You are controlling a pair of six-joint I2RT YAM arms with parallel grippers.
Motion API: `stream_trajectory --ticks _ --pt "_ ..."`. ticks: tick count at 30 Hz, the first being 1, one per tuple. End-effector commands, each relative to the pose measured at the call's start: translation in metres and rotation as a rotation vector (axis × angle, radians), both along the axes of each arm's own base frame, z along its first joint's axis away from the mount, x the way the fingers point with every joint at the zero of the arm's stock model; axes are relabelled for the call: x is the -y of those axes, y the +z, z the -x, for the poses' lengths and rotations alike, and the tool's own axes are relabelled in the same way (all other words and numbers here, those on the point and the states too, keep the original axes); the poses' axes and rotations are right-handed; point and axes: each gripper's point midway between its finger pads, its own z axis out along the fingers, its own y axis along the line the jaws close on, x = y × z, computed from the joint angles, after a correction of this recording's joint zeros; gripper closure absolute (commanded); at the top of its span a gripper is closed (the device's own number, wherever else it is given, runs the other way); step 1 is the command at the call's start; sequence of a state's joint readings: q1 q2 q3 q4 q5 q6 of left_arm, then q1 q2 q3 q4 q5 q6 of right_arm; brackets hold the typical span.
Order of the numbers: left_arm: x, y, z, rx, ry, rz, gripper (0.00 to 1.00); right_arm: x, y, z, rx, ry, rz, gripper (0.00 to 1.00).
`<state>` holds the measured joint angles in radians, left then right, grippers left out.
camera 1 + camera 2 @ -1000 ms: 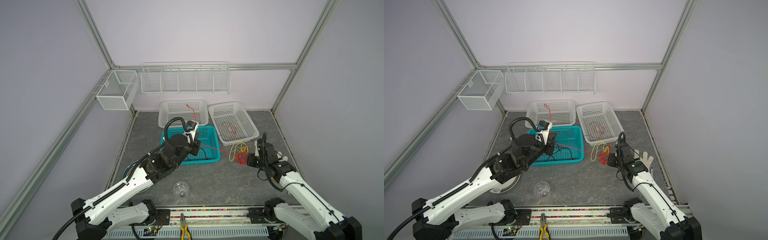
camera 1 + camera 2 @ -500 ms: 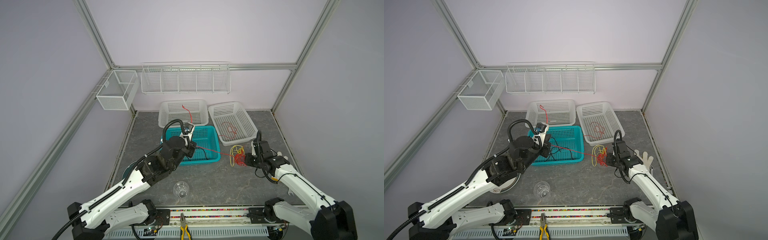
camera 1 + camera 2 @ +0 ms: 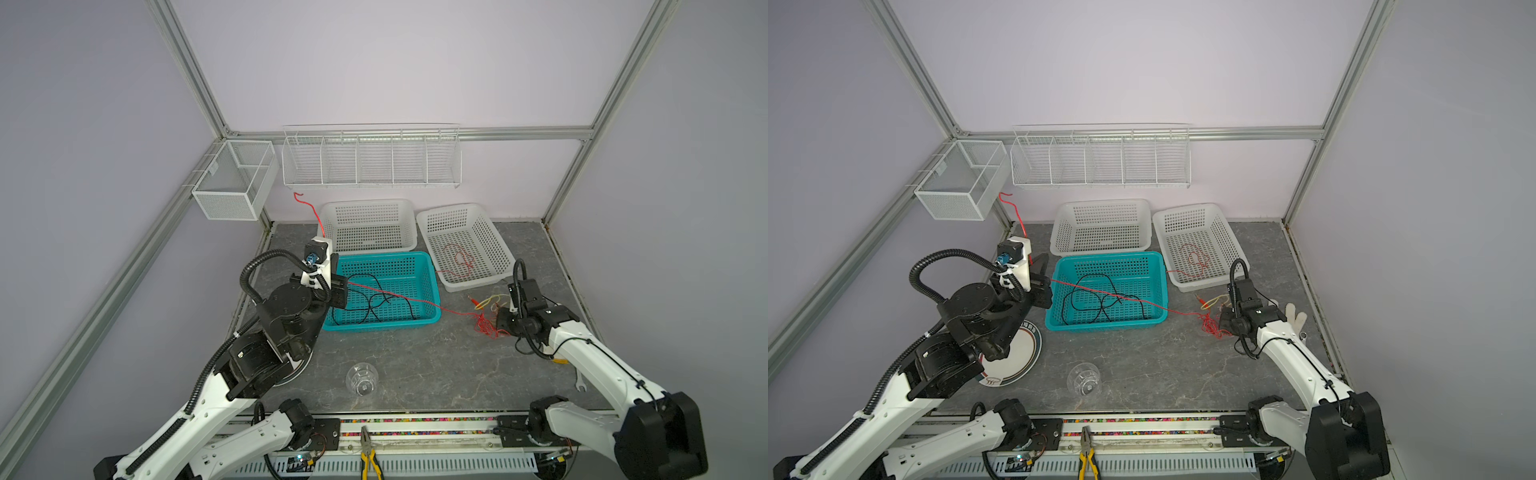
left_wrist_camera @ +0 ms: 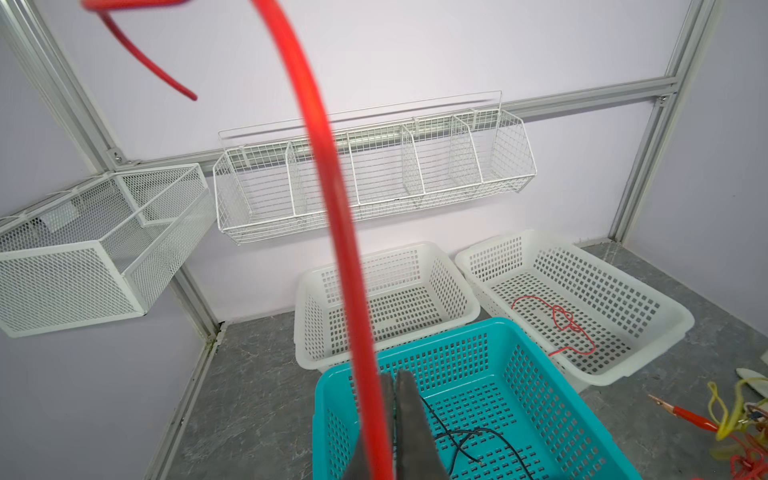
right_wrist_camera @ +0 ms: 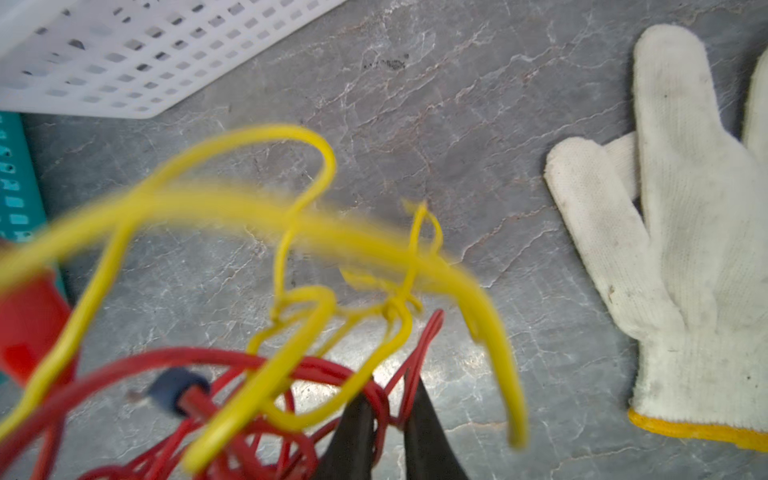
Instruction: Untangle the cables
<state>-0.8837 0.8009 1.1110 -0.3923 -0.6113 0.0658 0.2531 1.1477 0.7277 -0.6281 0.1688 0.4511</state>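
Note:
My left gripper [image 3: 338, 286] [image 4: 395, 376] hangs at the left end of the teal basket [image 3: 386, 255], shut on a red cable [image 3: 415, 300] [image 3: 1121, 298]. The cable runs taut across the basket to a red tangle [image 3: 486, 328] on the table. Its free end curls up toward the wall [image 3: 305, 203]. My right gripper [image 3: 500, 322] [image 5: 390, 392] sits at the tangle, jaws slightly open with red strands in the gap. A yellow cable [image 3: 492, 300] [image 5: 232, 203] loops through the tangle. A black cable [image 4: 465, 433] lies in the teal basket. Another red cable [image 3: 459, 259] lies in the right white basket [image 3: 490, 232].
An empty white basket [image 3: 370, 205] stands behind the teal one. A clear glass cup [image 3: 362, 378] lies near the front, with pliers [image 3: 368, 457] on the rail. A white glove [image 5: 685, 208] and a wrench [image 3: 579, 380] lie at the right. A plate [image 3: 1021, 357] sits under my left arm.
My left gripper has drawn left and nearer with the red cable, stretching it across the teal basket. The right gripper has stayed at the tangle and its jaws have parted a little.

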Motion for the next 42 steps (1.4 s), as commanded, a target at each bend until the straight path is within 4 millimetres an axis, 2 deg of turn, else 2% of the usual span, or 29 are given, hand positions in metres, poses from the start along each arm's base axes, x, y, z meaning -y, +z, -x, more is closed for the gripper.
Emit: stream_trajectory --ticks 1,4,12,15,20,25,28,35,38,42 --pt "0.001 0.011 -0.004 0.030 0.006 0.010 1.00 0.013 -0.002 0.005 -0.036 -0.021 0.064 0.80" --pt "0.007 0.011 -0.007 0.029 -0.006 0.008 1.00 0.012 -0.001 0.004 -0.029 -0.017 0.056 0.73" --pt "0.041 0.005 -0.010 0.008 -0.133 0.034 1.00 0.000 0.000 -0.004 -0.017 0.025 0.010 0.65" --pt "0.057 0.000 -0.012 -0.013 -0.189 0.047 1.00 -0.011 0.008 -0.010 0.029 0.068 -0.033 0.58" --pt "0.081 -0.010 -0.017 -0.049 -0.255 0.060 1.00 -0.026 0.039 -0.017 0.151 0.147 -0.084 0.55" --pt "0.097 -0.015 -0.022 -0.073 -0.292 0.062 1.00 -0.064 0.079 -0.019 0.304 0.326 -0.171 0.50" --pt "0.103 -0.016 -0.023 -0.082 -0.307 0.066 1.00 -0.091 0.092 -0.017 0.358 0.442 -0.197 0.46" --pt "0.110 -0.017 -0.026 -0.090 -0.319 0.069 1.00 -0.153 0.107 0.004 0.407 0.726 -0.327 0.36" --pt "0.114 -0.021 -0.029 -0.100 -0.321 0.063 1.00 -0.170 0.112 0.017 0.423 0.814 -0.376 0.35" --pt "0.119 -0.026 -0.034 -0.113 -0.320 0.051 1.00 -0.179 0.118 0.031 0.447 0.870 -0.409 0.33"
